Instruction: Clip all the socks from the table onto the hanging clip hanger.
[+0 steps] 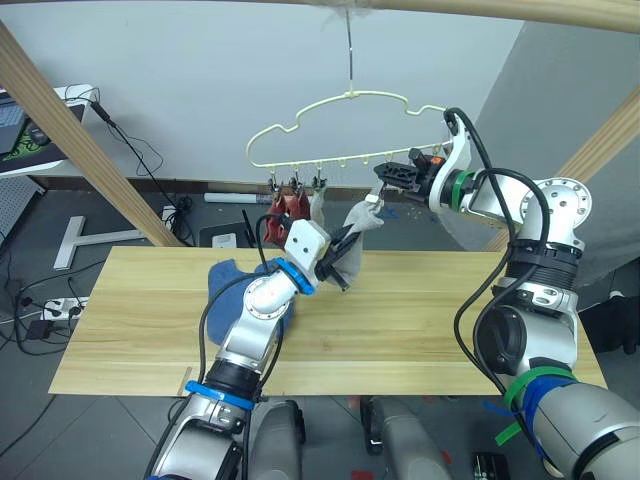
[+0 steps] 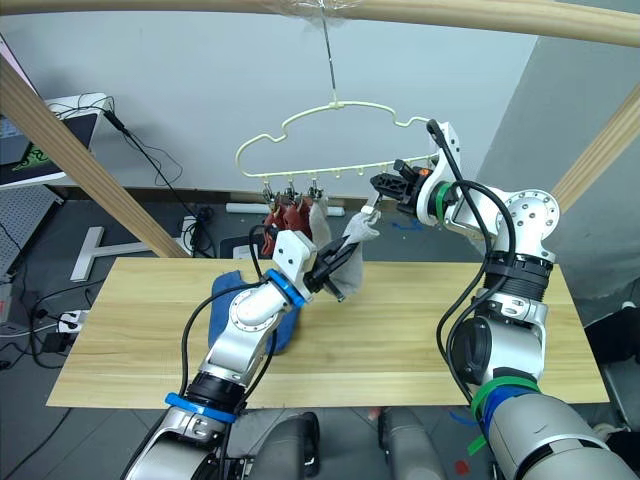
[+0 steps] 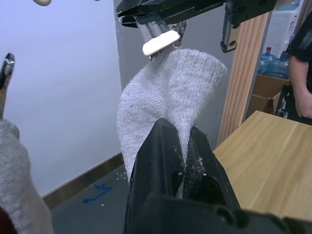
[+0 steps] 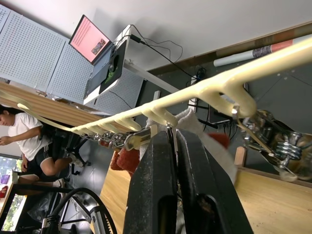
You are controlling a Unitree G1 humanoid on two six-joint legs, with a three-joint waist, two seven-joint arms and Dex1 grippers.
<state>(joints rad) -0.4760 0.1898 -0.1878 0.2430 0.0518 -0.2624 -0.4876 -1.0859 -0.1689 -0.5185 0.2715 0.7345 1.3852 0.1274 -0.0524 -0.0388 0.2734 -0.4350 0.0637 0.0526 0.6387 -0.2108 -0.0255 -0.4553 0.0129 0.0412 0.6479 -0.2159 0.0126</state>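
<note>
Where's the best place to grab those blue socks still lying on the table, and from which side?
Take the blue socks at the raised fold on their left edge, coming down from above on the robot's left. They lie crumpled in a heap on the table, so a fold stands up to pinch, and the left arm covers their right part. The left gripper already holds a grey sock.

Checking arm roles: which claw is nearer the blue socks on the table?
Left. The left claw holds a grey sock just above and right of the blue socks. The right claw is higher, up at the clip hanger.
</note>
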